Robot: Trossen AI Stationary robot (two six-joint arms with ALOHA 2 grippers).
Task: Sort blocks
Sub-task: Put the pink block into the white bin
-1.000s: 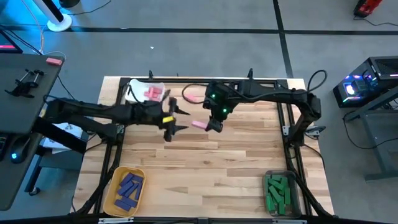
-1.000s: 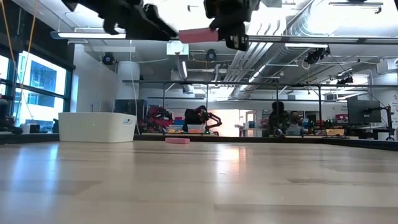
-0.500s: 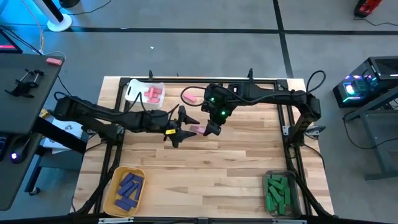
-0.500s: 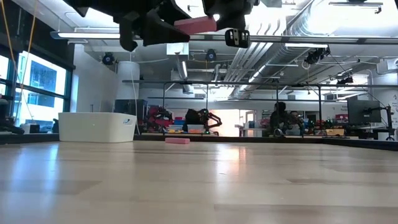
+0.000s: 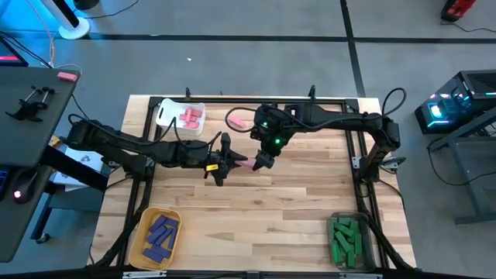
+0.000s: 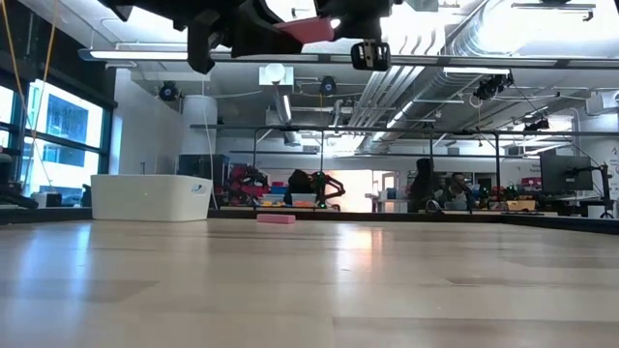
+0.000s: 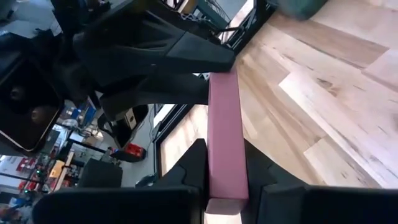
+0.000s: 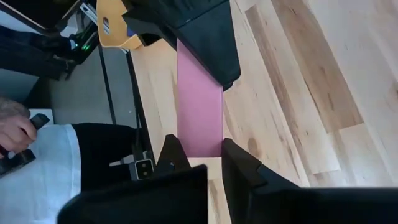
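High above the table's middle, a pink block [image 5: 245, 163] hangs between my two grippers. My left gripper [image 5: 232, 163] is shut on its left end and my right gripper [image 5: 260, 161] on its right end. Another pink block [image 5: 239, 122] lies flat on the table near the far edge. More pink blocks lie in the white bin [image 5: 167, 113] at the far left. Purple blocks fill the yellow bin [image 5: 146, 231] and green ones the clear bin [image 5: 335, 225]. My left gripper pinches the pink block's left end [image 7: 225, 155] between its two fingers. The fingers [image 7: 194, 163] come nearly level from the table's left and lie along the block. The block hangs clear of the table. My right gripper pinches the block's right end [image 8: 200, 140] between its two fingers [image 8: 174, 152]. It comes slanting down from the table's right, fingers along the block. The block spans roughly level from one gripper to the other.
Both arms meet over the table's middle. The bare wood near the front edge between the yellow and clear bins is free. A person's hand [image 8: 15, 134] and white sleeve show beyond the table's left side in the right wrist view.
My left gripper has moved toward the table's right, up to the pink block that my right gripper holds. It has rolled and shut on the block's free left end. The block has stayed aloft.
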